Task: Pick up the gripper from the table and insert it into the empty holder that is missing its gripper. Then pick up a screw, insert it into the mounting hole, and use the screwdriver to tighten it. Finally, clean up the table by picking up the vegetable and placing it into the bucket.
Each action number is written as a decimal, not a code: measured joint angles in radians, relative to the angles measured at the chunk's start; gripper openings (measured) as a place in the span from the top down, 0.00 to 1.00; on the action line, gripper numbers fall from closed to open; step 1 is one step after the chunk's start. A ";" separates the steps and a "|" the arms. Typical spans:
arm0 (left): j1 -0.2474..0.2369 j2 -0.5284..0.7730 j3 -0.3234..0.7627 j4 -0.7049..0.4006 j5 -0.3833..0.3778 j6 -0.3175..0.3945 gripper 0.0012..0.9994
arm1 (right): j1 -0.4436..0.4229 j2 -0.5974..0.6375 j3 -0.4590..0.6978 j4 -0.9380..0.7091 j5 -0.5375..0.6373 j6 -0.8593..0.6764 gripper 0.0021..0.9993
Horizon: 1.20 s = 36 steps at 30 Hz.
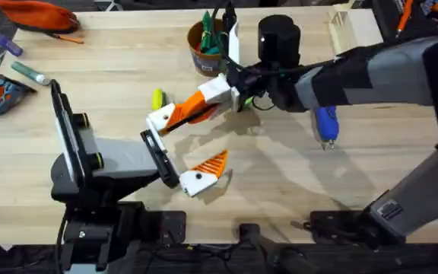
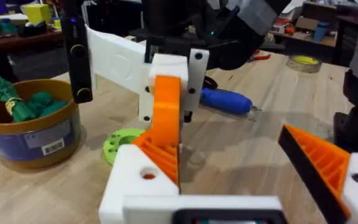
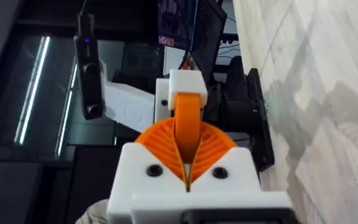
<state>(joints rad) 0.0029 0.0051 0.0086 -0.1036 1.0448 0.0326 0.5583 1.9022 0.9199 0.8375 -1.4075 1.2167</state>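
Wooden table, orange ribbed gripper [image 1: 192, 105] pinched in right gripper [image 3: 188, 163], against white holder [image 1: 160, 122]

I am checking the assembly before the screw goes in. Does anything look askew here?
Yes. The orange pad, pinched by the right end effector, stands nearly upright on the white holder, not flush like the seated pad opposite. It looks half inserted.

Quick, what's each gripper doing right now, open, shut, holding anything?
Left gripper: open, holding nothing; the orange pad sits against its bare white holder.
Right gripper: shut on the orange pad.
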 joint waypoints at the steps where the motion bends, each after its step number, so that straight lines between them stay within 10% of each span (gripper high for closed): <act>1: 0.000 0.000 0.000 0.000 0.000 0.000 0.01 | 0.000 0.000 0.000 0.000 0.000 0.000 0.99; 36: 0.000 0.000 0.000 0.000 0.001 -0.001 0.01 | 0.000 0.000 -0.022 0.046 0.014 -0.005 0.99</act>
<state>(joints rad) 0.0025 0.0052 0.0086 -0.1036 1.0462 0.0319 0.5583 1.9022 0.8979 0.8833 -1.3934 1.2121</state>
